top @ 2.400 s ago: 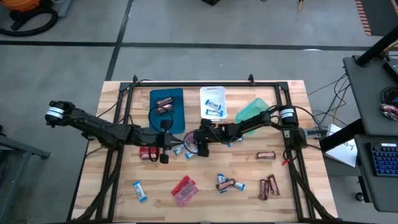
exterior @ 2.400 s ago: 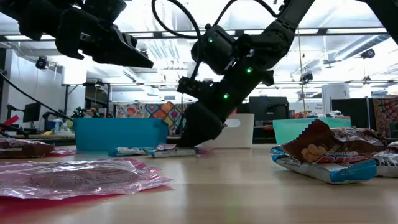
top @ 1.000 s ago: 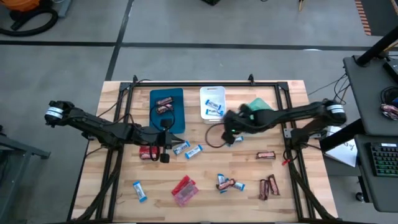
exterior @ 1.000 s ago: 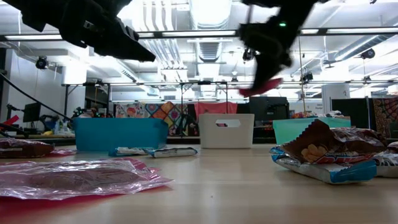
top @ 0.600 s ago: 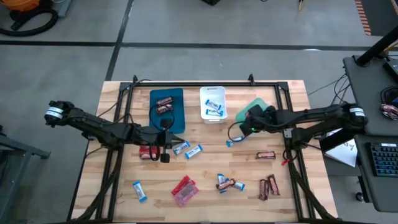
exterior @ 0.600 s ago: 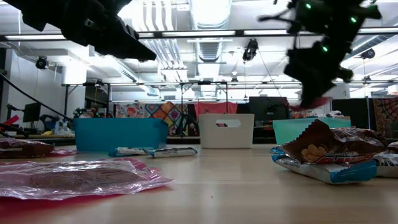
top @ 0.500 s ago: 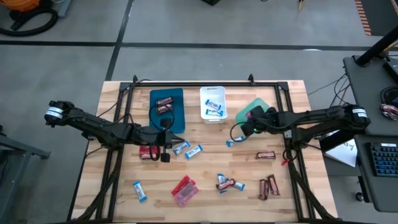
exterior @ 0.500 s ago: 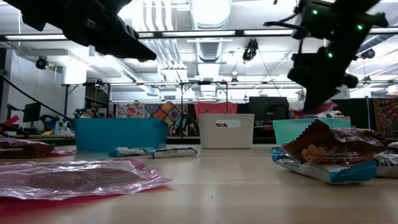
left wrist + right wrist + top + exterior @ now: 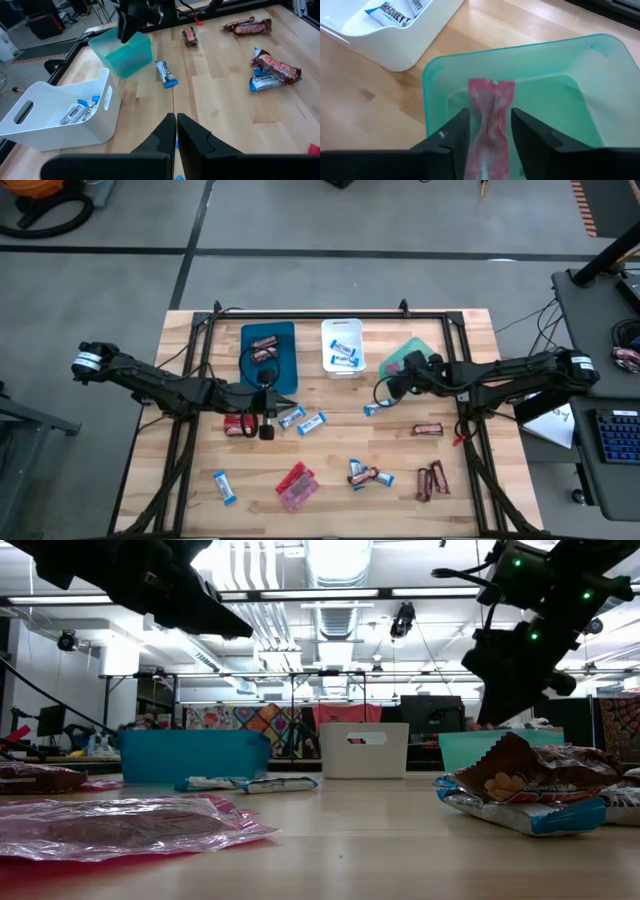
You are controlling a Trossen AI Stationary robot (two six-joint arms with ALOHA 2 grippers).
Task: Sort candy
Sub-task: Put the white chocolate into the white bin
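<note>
The candy lies scattered on the table: blue-and-white bars, dark brown bars and a red packet. My right gripper hangs over the green tray, opening to let go of a pink packet; in the high view it is at the tray's near left corner. My left gripper is shut and empty, raised above the table in front of the blue tray, beside a red piece. My right gripper has the pink packet loose between its two fingers, which stand off the packet's long sides. The packet's crimped free end sticks out past the fingertips. The packet is let go, above the green tray's inside.
The blue tray holds brown bars; the white tray holds blue-and-white bars. A black frame runs along the table's far edge and sides. Bare wood lies between the trays and the near candy.
My right gripper has carried the pink packet toward the table's right, from in front of the white tray to over the green tray, slowing at the end. The packet has just been let go from its fingers.
</note>
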